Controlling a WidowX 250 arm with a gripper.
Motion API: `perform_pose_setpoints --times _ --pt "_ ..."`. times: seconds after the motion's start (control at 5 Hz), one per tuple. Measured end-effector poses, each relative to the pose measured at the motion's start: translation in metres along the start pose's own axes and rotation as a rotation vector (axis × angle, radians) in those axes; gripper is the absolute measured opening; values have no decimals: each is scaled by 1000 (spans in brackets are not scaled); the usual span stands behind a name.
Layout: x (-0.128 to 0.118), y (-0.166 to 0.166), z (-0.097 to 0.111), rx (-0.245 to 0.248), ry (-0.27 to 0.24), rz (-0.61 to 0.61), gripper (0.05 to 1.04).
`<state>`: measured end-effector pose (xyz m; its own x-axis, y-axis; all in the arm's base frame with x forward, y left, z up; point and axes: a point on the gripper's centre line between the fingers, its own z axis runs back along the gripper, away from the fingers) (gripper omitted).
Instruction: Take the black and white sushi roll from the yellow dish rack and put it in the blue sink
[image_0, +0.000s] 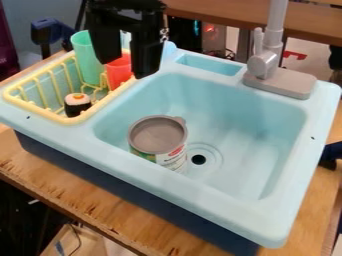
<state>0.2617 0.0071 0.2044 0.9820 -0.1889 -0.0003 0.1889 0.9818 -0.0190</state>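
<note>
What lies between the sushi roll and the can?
In the camera view, the yellow rack's rim and the sink's blue edge lie between the sushi roll and the can.

No readable text from my end, folks
Closest I get is the can (148, 154) in the sink (220, 202): its label (175, 159) has a red patch and some dark marks on white, kinda like lettering, but it's too small for me to make out any word or number.

Grn cup (83, 55) partly behind hand (125, 68), arm (127, 6) & faucet (274, 30) tops out of frame, can lbl (174, 157) blurry
</note>
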Motion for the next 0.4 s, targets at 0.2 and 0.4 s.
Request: perform_pose_setpoints --times 0.2,0.4 --pt "0 0 -7 -6 27 1 1005" --pt "-9 13 -7 7 67 -27 1005"
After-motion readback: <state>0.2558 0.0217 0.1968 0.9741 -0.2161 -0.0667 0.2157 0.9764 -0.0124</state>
